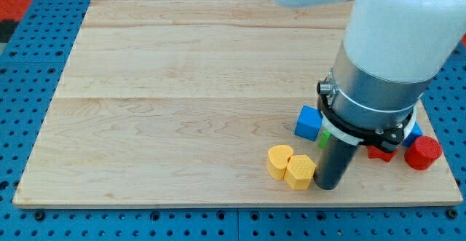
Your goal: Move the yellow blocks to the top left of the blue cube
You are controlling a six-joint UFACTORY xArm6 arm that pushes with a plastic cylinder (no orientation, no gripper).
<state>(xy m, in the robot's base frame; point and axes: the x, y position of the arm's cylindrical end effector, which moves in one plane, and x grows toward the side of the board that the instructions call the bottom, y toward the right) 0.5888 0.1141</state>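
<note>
You are looking at an arm whose upper casing is showing as smooth, glossy white, rounded like a thick tube and filling the view's top right. Below it a wide cylinder of brushed silver-grey metal is sitting, and a black ring clamp with a small screw lug on its left side is circling that cylinder's lower edge. From under the ring a straight dark, nearly black rod is running down, ending in my tip, blunt and round.
</note>
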